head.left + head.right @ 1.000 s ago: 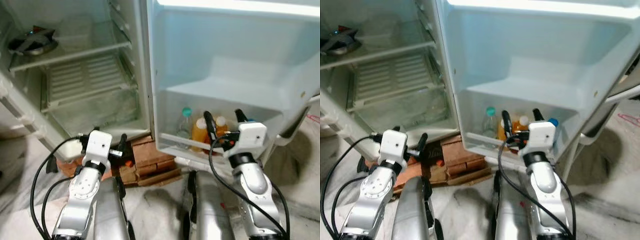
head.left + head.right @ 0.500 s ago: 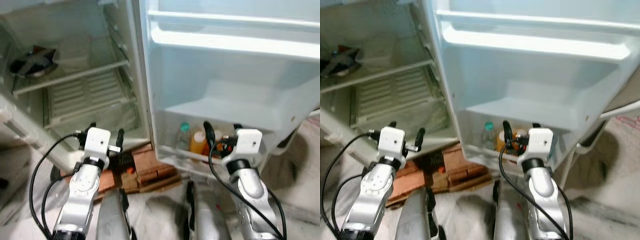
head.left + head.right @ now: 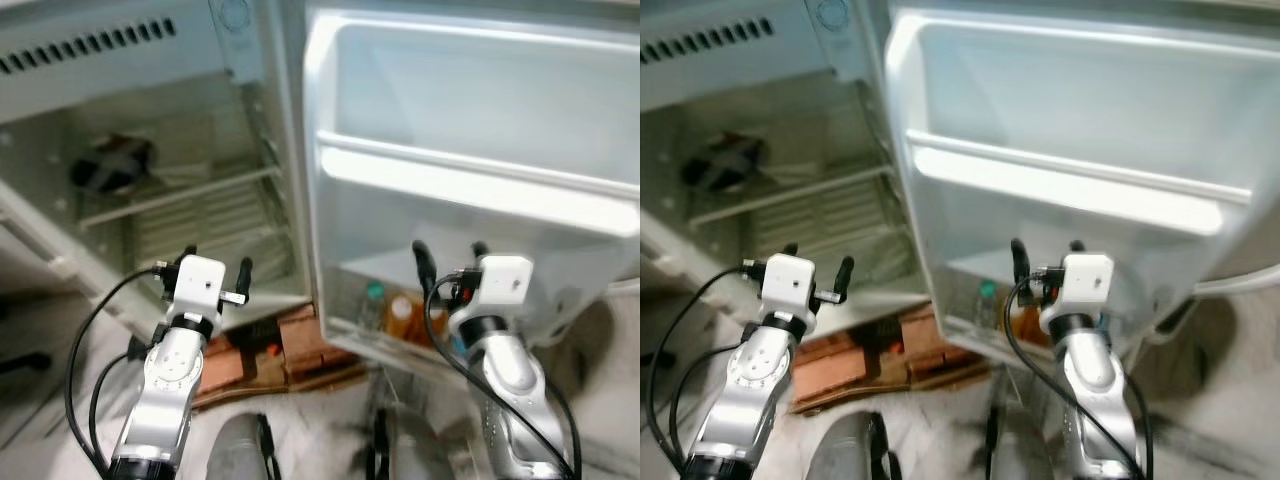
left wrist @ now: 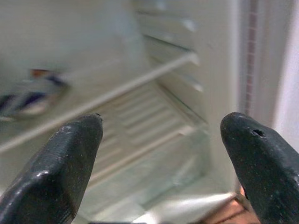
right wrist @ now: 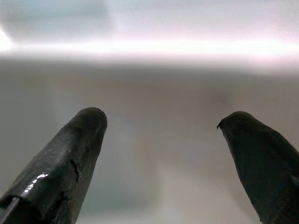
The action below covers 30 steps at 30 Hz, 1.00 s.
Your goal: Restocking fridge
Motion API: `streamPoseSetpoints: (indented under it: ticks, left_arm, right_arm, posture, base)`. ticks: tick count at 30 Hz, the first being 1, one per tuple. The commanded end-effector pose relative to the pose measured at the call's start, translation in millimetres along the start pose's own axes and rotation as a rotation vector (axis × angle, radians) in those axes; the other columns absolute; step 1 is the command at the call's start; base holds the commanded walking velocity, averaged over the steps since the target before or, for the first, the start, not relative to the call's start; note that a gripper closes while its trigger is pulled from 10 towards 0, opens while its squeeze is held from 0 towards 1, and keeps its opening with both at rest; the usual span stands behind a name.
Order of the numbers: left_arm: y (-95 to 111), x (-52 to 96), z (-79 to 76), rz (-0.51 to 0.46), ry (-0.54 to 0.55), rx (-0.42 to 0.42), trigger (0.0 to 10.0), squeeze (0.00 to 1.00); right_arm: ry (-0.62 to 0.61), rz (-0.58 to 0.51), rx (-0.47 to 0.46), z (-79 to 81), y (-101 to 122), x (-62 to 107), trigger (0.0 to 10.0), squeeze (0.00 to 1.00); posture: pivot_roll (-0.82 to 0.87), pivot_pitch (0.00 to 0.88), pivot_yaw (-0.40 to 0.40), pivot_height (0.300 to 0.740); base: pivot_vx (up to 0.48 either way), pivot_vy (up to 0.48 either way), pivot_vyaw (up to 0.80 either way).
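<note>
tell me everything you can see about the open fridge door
The pale, white-plastic fridge door stands swung open, its moulded inner side facing the camera. A bright white shelf rail crosses its middle. Its bottom door bin holds upright bottles: a clear one with a teal cap and an orange-filled one beside it. The right gripper, fingers apart and holding nothing, is raised in front of the door just above that bin; contact cannot be told. The picture is blurred, so finer detail is unclear.
</note>
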<state>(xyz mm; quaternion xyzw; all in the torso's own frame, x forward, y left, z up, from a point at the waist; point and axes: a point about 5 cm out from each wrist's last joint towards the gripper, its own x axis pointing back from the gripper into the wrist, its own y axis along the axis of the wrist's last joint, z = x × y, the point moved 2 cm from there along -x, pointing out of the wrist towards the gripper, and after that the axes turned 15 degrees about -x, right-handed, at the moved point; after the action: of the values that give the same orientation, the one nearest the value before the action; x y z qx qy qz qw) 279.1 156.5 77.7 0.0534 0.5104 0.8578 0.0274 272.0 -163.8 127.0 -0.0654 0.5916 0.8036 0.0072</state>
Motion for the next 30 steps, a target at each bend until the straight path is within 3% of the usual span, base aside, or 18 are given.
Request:
streamPoseSetpoints:
  ticks: [1, 17, 22, 30]
  left_arm:
    - [-2, 1.8, 1.4, 0.008, 0.003, -0.007, 10.0, 0.0]
    - [0, -0.5, -0.1, 0.012, 0.011, -0.022, 10.0, 0.0]
    - [4, 1.8, -2.2, 0.006, 0.01, -0.038, 10.0, 0.0]
    - [-2, 7.0, -11.3, 0.022, -0.008, -0.04, 10.0, 0.0]
  right_arm:
    - [-0.019, 0.044, -0.012, -4.2, -10, 5.0, 10.0, 0.0]
    - [-0.024, 0.185, -0.114, -7.4, -32, 12.1, 10.0, 0.0]
    - [-0.018, 0.22, -0.06, -7.3, -38, 11.5, 10.0, 0.0]
    - [0.077, 0.117, 0.052, 5.6, -21, 3.4, 10.0, 0.0]
  posture:
    - [-0.04, 0.0, 0.046, 0.74]
    - [-0.02, 0.02, 0.041, 0.74]
    - [-0.01, 0.04, 0.046, 0.74]
    - [-0.02, 0.047, 0.036, 0.74]
  base:
    - [0.0, 0.0, 0.0]
    - [-0.049, 0.0, 0.0]
    - [-0.333, 0.0, 0.0]
    - [-0.348, 0.0, 0.0]
